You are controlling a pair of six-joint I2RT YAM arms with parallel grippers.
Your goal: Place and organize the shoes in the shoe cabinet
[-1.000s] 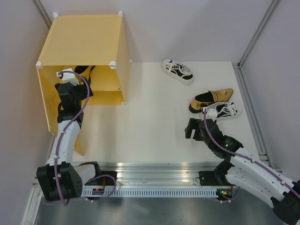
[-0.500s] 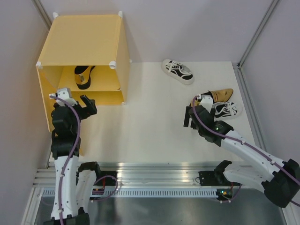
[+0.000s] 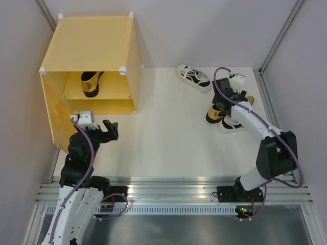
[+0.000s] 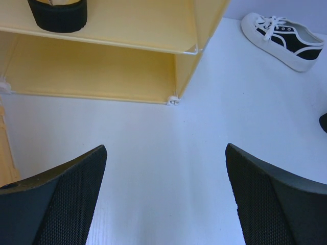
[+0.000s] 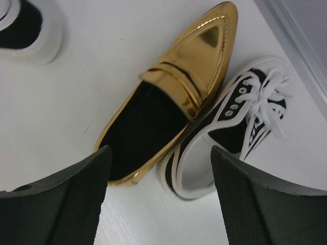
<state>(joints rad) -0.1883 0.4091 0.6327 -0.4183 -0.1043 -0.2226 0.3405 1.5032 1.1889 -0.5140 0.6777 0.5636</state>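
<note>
**Overhead view, read left to right.** At the ten o'clock corner of the table we see the cabinet. Its door is swung open toward seven o'clock. The shelved loafer lies on the inner shelf. In the left wrist view, only its black heel shows, at the top edge.

The left gripper hangs at about six o'clock from the cabinet's opening, apart from it. Its fingers are spread wide, with only bare table between them, and it holds nothing.

Moving right, the far sneaker lies alone at the table's one o'clock, with its toe toward ten o'clock. It is well apart from the cabinet. It also appears in the upper right of the left wrist view.

At three o'clock lie the table loafer and the near sneaker. They are side by side and touching, the sneaker on the loafer's five o'clock flank. Both toes point toward two o'clock.

The right gripper hovers over their heel ends. In the right wrist view its fingers stand wide apart. The loafer's black inside and the sneaker's heel lie below the gap. We see no contact, so this gripper too is parted and grips nothing.
</note>
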